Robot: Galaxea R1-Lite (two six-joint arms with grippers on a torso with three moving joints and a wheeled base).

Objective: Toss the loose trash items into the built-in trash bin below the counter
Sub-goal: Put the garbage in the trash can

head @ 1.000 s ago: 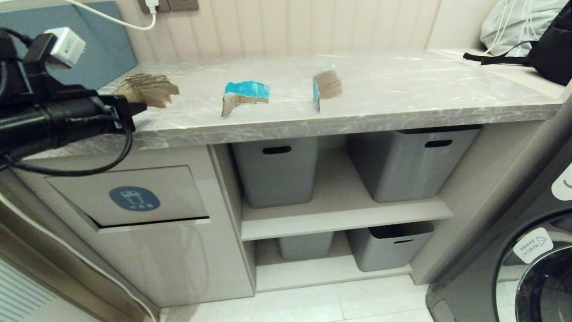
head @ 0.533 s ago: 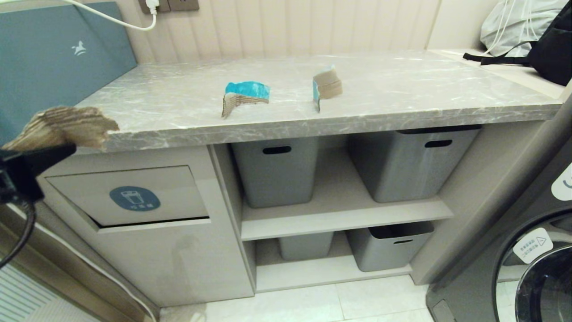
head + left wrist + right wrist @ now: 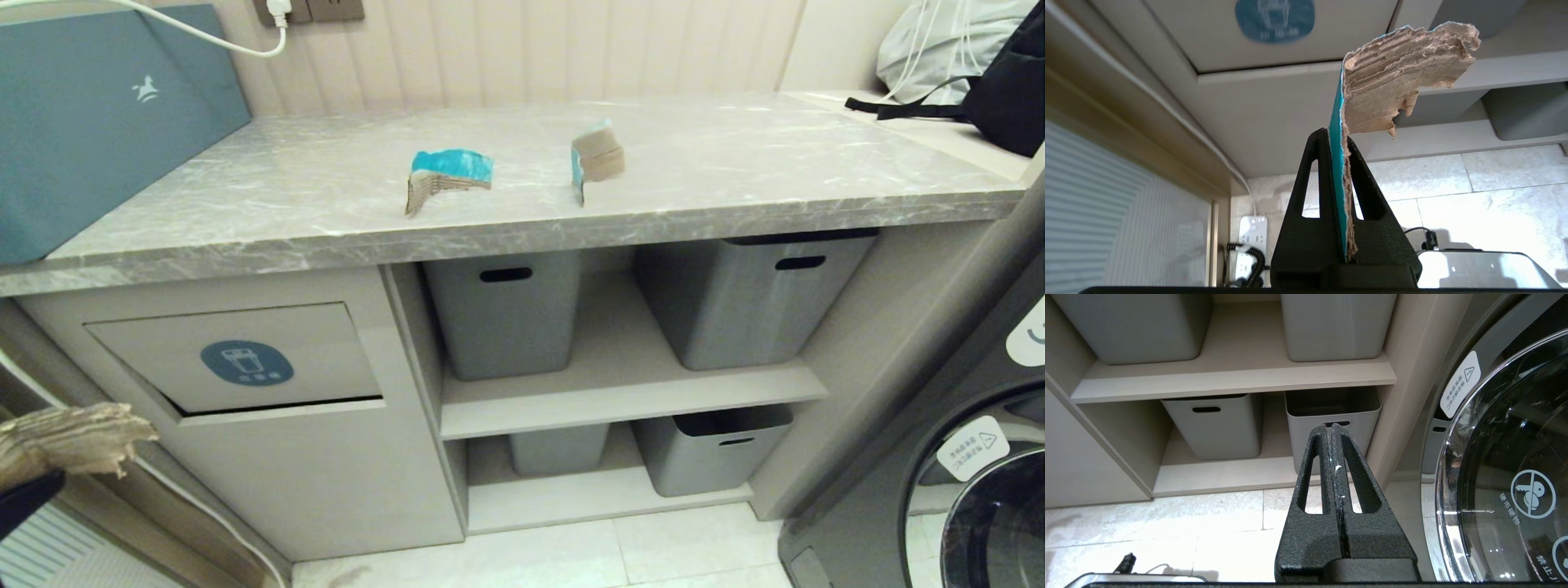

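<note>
Corrugated cardboard, torn and fluted, is pinched between the black fingers of the left gripper (image 3: 1340,139): this cardboard scrap (image 3: 1396,77) shows raw brown ridges on one face and a thin turquoise printed skin on the other. In the head view it sits at the lower left of the frame, below and left of the built-in trash bin flap (image 3: 237,359), which is smooth beige with a round blue sticker and looks nearly shut. Nothing appears binned yet, by my judgement; this first piece is only partway there. Two more scraps remain on the grey veined marble tabletop (image 3: 735,180): a turquoise-faced scrap (image 3: 447,175) at upper centre, and a smaller folded scrap (image 3: 598,157) just right of it. Low by the washing machine, the right gripper (image 3: 1334,433) has its fingers pressed together, holding nothing.
</note>
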